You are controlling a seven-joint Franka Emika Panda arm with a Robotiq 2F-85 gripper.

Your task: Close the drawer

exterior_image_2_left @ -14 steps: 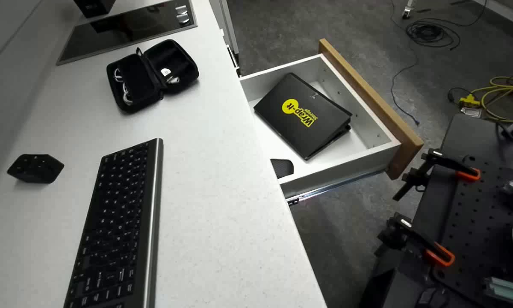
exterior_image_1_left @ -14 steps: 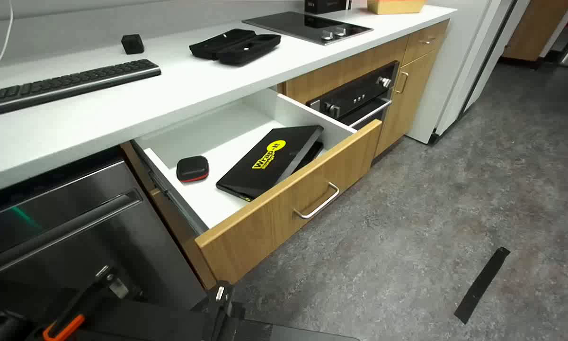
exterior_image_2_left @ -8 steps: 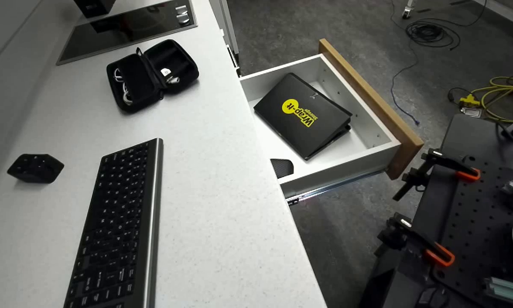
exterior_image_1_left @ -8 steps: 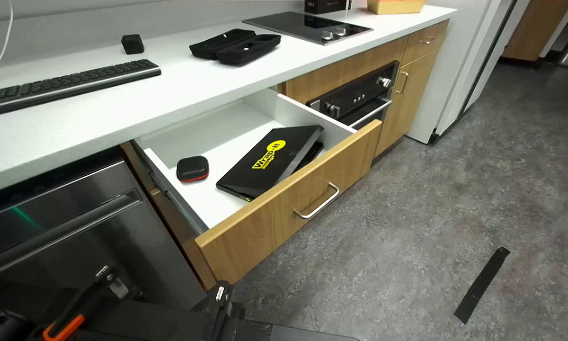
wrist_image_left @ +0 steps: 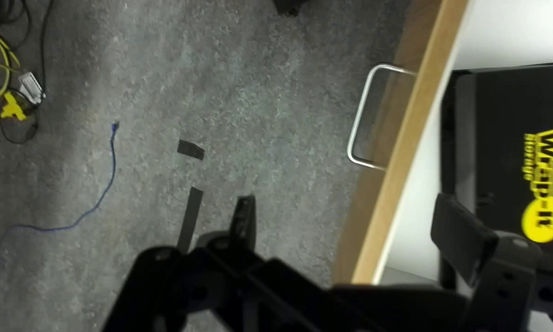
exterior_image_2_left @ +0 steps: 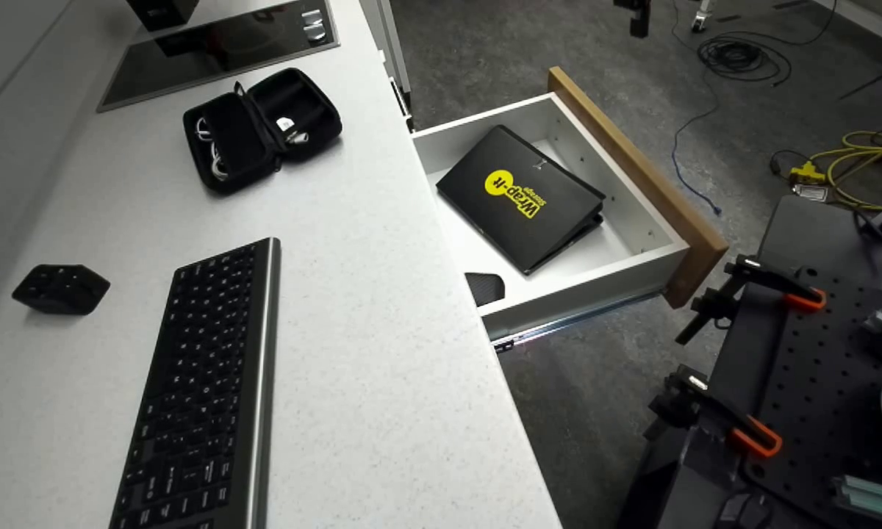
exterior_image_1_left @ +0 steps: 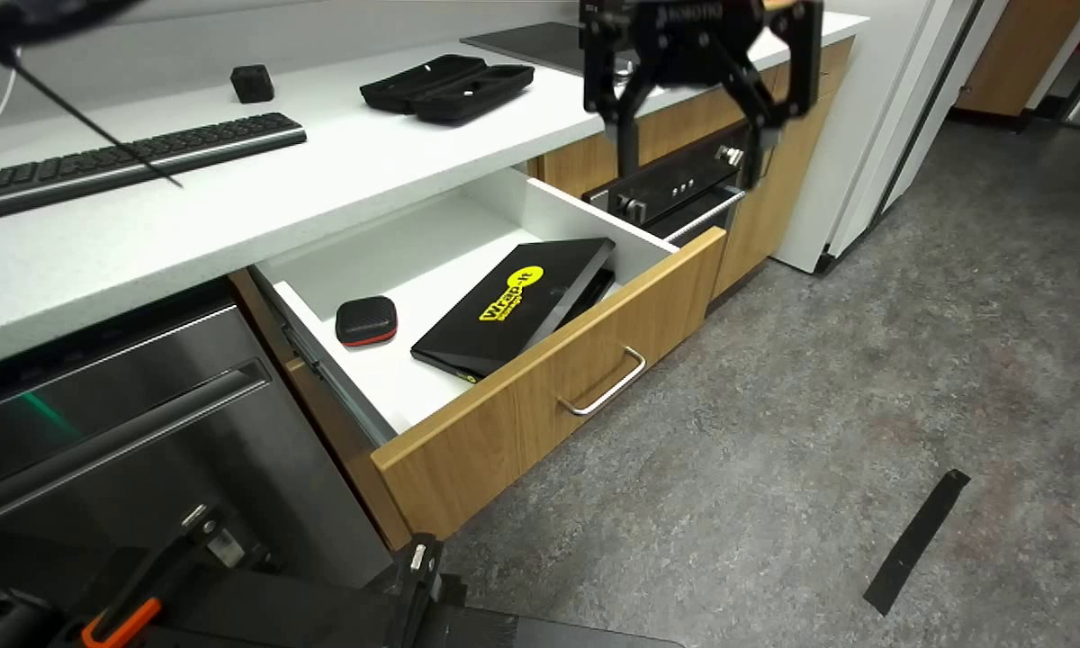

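Drawer: pulled well out from below the table, its oak-coloured front far from the table's edge, white interior laid bare in both exterior views
Handle: slim silver bar on the outer face of the front
In the drawer: a black box marked Wrap-It in yellow, lying askew; a small black case with a red edge, apart from the box and near a side wall
End effector: fingers spread apart; in the wrist view a finger shows over the floor, another over the drawer's interior, the front's top edge between them; in an exterior view it hangs blurred in the line of sight to the oven
Either side: the oven by one side wall, a steel appliance by the other
On the table: a keyboard, an angular black object, an unfolded black case and, farther along, a cooktop
On the floor: a black tape strip, a blue cable, a yellow connector
Plate: black, perforated, near a corner of the front, two orange-and-black clamps along its edge
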